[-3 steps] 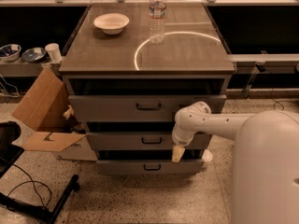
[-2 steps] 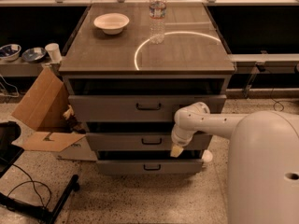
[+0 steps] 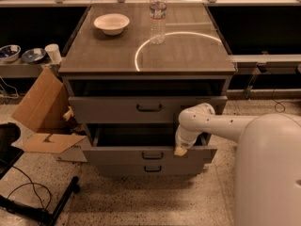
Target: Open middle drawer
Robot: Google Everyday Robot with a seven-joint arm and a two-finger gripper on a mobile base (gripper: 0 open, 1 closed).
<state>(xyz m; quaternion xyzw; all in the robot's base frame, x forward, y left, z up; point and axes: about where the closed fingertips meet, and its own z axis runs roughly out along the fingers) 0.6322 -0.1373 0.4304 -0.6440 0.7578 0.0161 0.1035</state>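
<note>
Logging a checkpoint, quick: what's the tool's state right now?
Tool: at the top front edge of the pulled-out middle drawer, toward its right end; whether it is open, shut or holding anything cannot be told.

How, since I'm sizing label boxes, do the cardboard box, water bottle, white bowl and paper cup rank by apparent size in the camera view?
Largest to smallest:
cardboard box
water bottle and white bowl: too alike to rank
paper cup
The gripper sits at the middle drawer front edge.
</note>
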